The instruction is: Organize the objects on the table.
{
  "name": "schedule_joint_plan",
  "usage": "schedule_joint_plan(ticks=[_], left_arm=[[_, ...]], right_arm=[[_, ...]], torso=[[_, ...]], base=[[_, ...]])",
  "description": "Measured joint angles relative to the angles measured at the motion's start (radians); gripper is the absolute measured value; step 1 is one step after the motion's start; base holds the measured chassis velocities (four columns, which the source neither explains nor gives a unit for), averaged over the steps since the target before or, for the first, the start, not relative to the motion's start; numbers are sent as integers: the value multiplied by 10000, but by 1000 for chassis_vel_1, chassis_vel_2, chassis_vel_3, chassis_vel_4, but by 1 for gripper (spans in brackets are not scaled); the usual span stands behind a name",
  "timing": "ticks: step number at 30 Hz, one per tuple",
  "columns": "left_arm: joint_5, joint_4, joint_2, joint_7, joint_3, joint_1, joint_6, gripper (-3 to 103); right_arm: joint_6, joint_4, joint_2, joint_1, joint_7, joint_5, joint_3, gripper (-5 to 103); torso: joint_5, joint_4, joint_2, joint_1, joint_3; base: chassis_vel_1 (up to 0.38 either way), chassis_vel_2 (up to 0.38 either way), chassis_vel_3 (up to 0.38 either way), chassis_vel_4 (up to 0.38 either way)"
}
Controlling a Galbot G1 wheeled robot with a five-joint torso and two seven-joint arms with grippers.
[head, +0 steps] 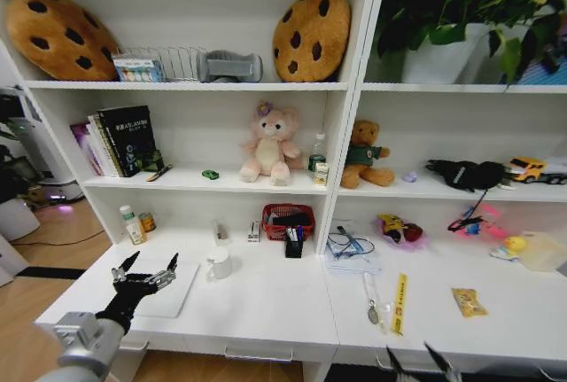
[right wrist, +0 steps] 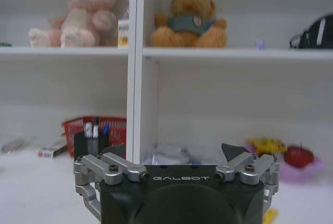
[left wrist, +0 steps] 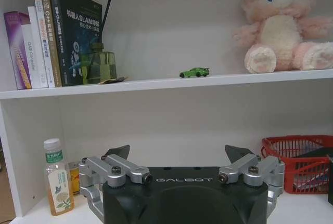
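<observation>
White shelves over long white table (head: 266,307). Laptop (head: 164,292) flat at table's left end, left gripper (head: 144,273) spread open well above it. Probably heavy, stiff, slick: take by edge. Right gripper (head: 416,362) open, low at front edge.

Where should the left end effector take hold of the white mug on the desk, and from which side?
Grip the white mug by its rim and wall, coming from above. It stands upright, open top up, its handle toward the left end effector, which hovers open over the silver laptop. A side approach would probably meet that handle; pinching one wall from above avoids it.
</observation>
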Motion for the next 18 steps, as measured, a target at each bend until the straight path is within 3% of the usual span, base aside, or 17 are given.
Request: schedule_joint_plan(ticks=[3, 6, 13, 18], left_arm=[[0, -1, 1, 0, 0, 0, 0, 100], [0, -1, 1, 1, 0, 0, 0, 100], [0, -1, 1, 0, 0, 0, 0, 100], [0, 0, 1, 0, 0, 0, 0, 100]], right_arm=[[-544, -415, -1011, 1542, 364, -19, 751, 100], [-1001, -620, -1292, 1890, 1001, 561, 913, 100], [-996, -1576, -1111, 1628, 1049, 1560, 1410, 100], [-945, -1795, -910, 1593, 1035, 1677, 1410, 100]], torso=[[5, 5, -3, 2, 2], [2, 5, -3, 4, 2], [1, -1, -2, 2, 0], [0, -2, -2, 1, 0]], base=[[0, 0, 0, 0], [0, 0, 0, 0], [0, 0, 0, 0], [0, 0, 0, 0]])
